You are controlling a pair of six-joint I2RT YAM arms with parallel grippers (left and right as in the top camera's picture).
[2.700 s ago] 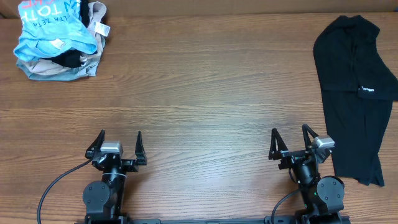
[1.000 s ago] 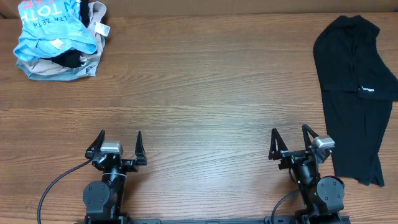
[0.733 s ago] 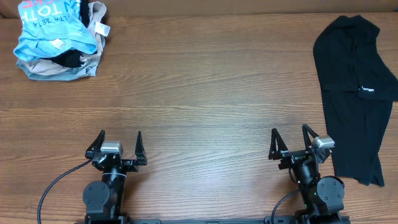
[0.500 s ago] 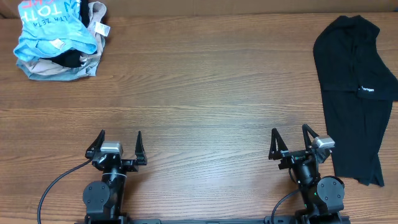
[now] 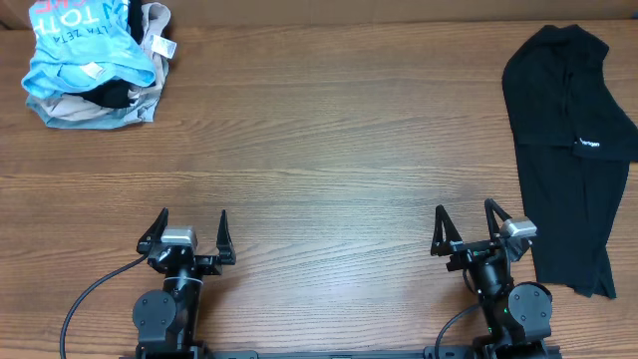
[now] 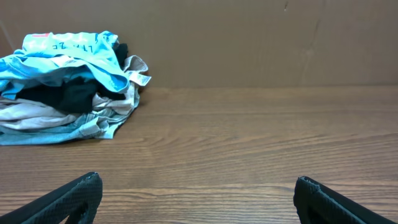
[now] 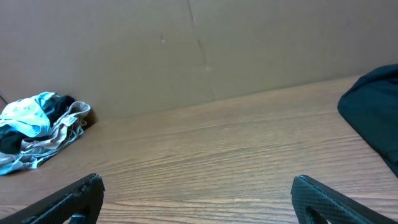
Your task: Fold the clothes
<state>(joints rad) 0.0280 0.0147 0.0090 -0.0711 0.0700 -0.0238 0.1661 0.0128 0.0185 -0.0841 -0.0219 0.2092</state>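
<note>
Parked at near counter (image 5: 329, 150) edge, left tool (image 5: 191, 213) and right tool (image 5: 464, 207) spread wide, empty, presumably staged for black T-shirt (image 5: 563, 150) at far right.

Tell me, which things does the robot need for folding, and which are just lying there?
For the job: black T-shirt, at the right edge; left gripper and right gripper, both open and empty.
Just lying about: light-blue garment and beige garment, heaped in the far left corner.
</note>
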